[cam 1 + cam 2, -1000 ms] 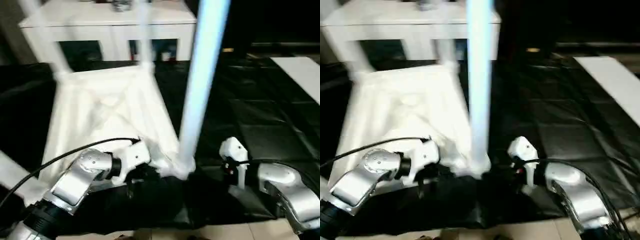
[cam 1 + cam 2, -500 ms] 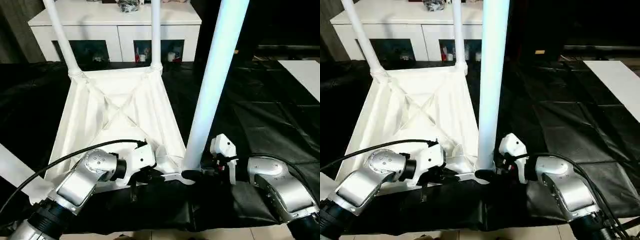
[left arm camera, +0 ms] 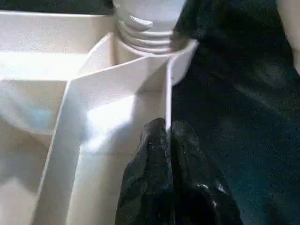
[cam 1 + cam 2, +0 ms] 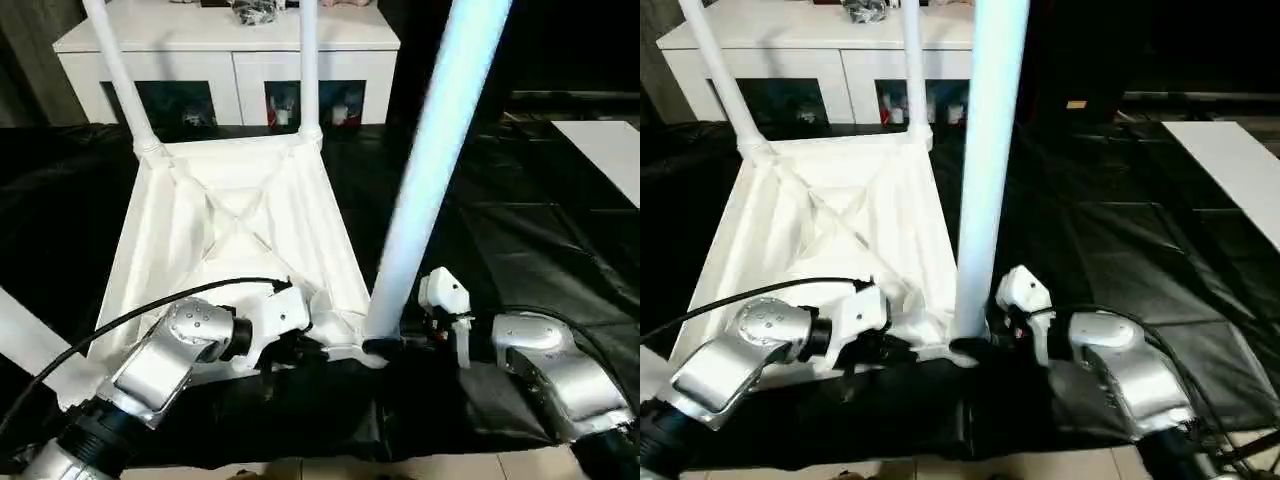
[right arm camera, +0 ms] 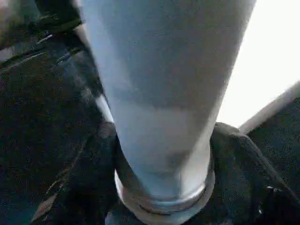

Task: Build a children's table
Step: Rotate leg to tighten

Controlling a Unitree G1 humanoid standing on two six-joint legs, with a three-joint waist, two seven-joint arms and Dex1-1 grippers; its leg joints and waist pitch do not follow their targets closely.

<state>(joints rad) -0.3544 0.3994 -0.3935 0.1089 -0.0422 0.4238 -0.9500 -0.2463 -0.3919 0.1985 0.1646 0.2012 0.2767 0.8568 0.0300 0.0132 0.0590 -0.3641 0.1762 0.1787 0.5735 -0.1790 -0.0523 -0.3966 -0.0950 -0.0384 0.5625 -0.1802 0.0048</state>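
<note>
Black sheet [image 4: 560,240] spread wide under everything, a white board [image 4: 610,150] lying on it well off to the right of the tabletop. White cabinet [image 4: 230,55] standing just beyond the tabletop's far edge, dark glass-fronted shelves below its top. Tabletop [image 4: 240,240] lying upside down on the sheet, ribbed underside up, ribs crossing at the middle. Nearest leg [image 4: 425,170] rising from the tabletop's near right corner socket [image 3: 154,37], leaning slightly rightward, pale blue in the light. Two more legs upright at the far corners, far left leg [image 4: 120,75] and far right leg [image 4: 308,65], both running past the top edge. Fourth leg [image 4: 25,340] slanting out past the tabletop's near left corner. Left gripper [image 3: 169,154] at the tabletop's near edge, just left of the near right socket, black fingers [image 3: 150,154] pressed close together with the thin upright rim wall pinched between them. Right gripper [image 5: 164,187] on the other side of that socket, fingers [image 5: 248,164] wrapped around the base of the nearest leg, one on either side, gripping it right above the threaded collar where it meets the tabletop.
</note>
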